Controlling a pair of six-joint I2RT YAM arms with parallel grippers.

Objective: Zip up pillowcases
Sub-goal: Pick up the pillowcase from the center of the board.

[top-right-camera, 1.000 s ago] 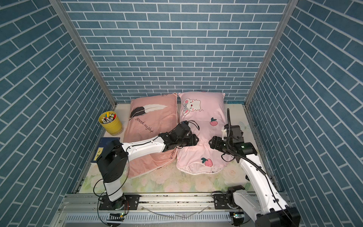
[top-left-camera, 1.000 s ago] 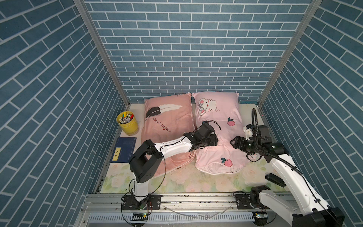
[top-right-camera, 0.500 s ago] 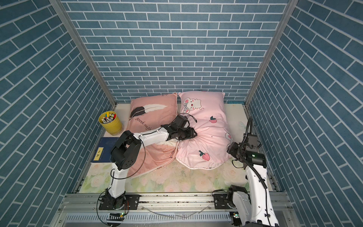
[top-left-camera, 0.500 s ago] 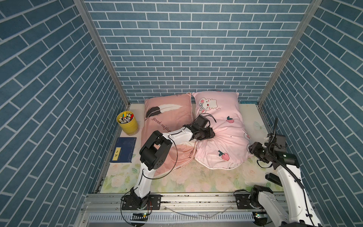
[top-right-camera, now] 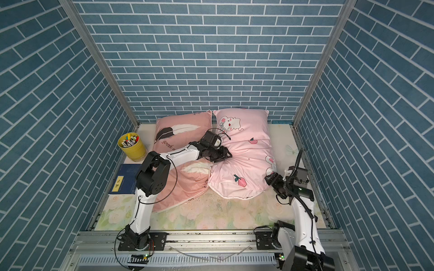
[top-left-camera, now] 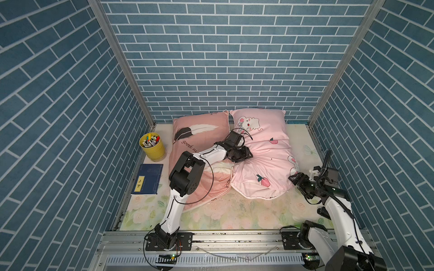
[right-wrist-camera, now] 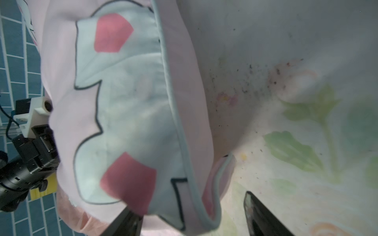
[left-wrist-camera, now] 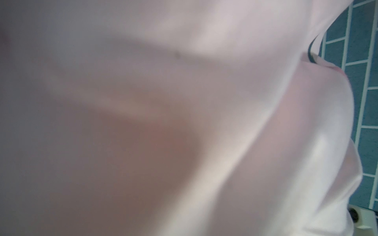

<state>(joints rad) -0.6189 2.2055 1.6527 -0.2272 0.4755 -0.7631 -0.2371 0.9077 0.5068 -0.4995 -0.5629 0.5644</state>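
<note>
Evidently soft and light, the bunny case [top-left-camera: 270, 169] suits an edge pinch at 4 o'clock, where the right tool [right-wrist-camera: 189, 203] gapes empty; the left tool [top-left-camera: 247, 155] hides its grip.

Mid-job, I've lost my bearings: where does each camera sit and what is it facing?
Top views: high at the front, looking down on salmon pillowcase, bunny pillowcase, left arm, right arm.
Left wrist: against bunny pillowcase, blurred; no fingers show.
Right wrist: low beside its edge; own fingers apart, left arm beyond.
Shared: bunny pillowcase everywhere.
</note>
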